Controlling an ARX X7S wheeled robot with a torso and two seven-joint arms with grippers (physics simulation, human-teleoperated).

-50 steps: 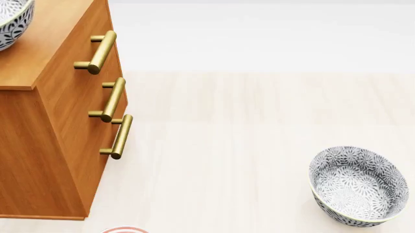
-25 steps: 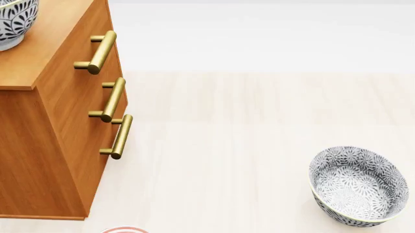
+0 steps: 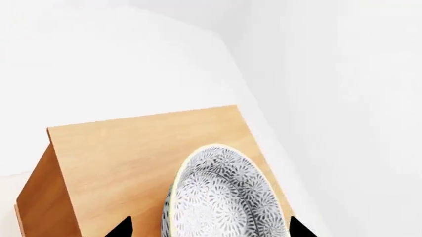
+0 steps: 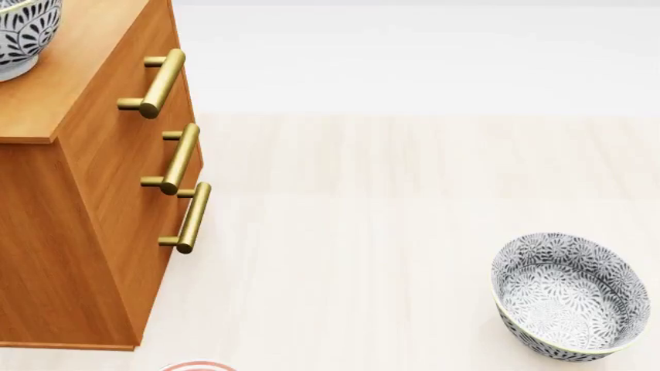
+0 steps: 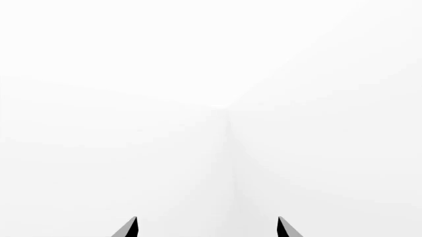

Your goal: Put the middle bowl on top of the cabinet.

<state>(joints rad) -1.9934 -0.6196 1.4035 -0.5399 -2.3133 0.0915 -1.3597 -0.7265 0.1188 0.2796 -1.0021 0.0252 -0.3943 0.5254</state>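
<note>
The head view catches only a sliver of the deep white bowl with the dark grey leaf pattern (image 4: 23,35), sitting on the lighter flat top of the tall orange-brown wooden cabinet (image 4: 77,69) at the frame's upper left corner. Three brass bar handles (image 4: 165,81) run down the cabinet's front. A second patterned bowl (image 4: 569,295) stands well apart on the pale wooden floor (image 4: 392,232), and a red-ringed plate edge (image 4: 201,366) peeks in near the cabinet's foot.

The left wrist view shows far more of the bowl (image 3: 224,197): it lies between the spread dark fingertips of the left gripper (image 3: 209,228) (whether they touch it cannot be told).

The right wrist view shows only the right gripper (image 5: 207,227), tips wide apart, holding nothing, against blank white.
</note>
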